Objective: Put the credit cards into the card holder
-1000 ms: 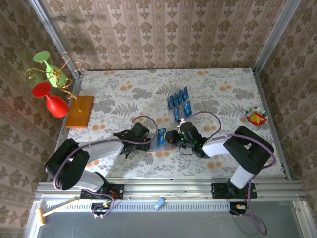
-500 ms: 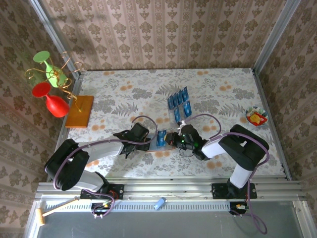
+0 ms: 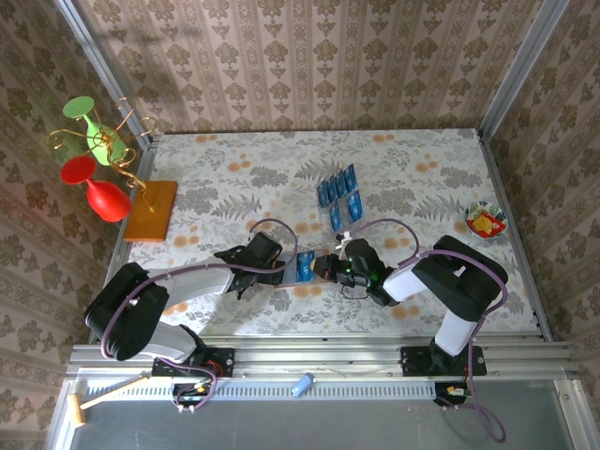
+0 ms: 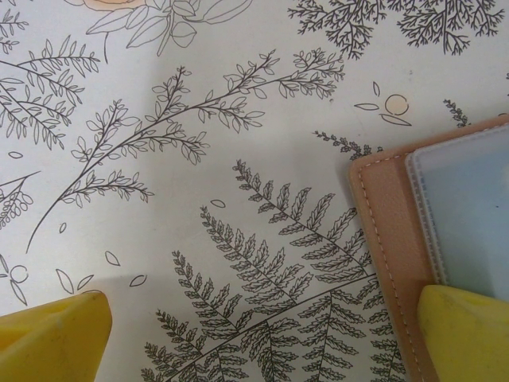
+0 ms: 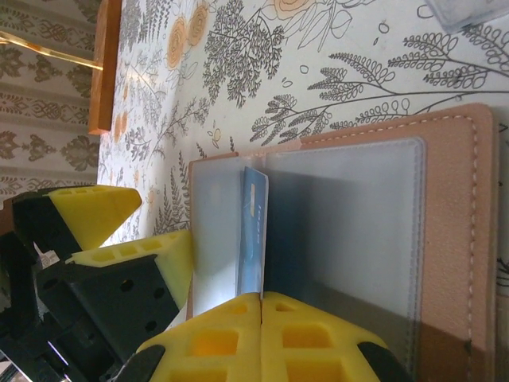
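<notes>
grippers (image 3: 287, 268) (image 3: 325, 267) flanking card holder (image 5: 453, 239), mid table (image 3: 234, 169) — open

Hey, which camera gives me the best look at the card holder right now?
The right wrist view: the card holder lies open with both clear pockets visible and a blue credit card on edge near its fold. The left wrist view catches one stitched corner. The top view gives a small brown patch, largely covered by the arms.
</notes>
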Available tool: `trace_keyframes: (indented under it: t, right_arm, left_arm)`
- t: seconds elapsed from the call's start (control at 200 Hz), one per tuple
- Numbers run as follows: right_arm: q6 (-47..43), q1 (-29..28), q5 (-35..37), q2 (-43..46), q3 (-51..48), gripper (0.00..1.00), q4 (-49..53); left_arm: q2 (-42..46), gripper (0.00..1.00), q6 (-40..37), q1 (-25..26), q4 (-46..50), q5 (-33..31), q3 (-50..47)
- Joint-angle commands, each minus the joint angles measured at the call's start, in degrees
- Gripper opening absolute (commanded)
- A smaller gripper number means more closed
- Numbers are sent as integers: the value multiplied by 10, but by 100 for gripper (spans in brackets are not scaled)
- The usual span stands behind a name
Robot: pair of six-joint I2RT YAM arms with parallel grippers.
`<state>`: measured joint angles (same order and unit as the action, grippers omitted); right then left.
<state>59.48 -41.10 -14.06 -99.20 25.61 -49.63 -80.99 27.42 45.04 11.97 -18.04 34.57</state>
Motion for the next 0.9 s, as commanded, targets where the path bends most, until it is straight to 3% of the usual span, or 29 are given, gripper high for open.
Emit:
trace_keyframes:
  t: [0.0, 0.895]
  right_arm:
    - [3, 2, -12, -15, -11, 0, -4]
    - [9, 18, -91, -91, 11, 0, -56]
  left_arm:
    - [7, 100, 10, 4, 17, -12, -7]
    - [7, 100, 10, 5, 17, -10, -6]
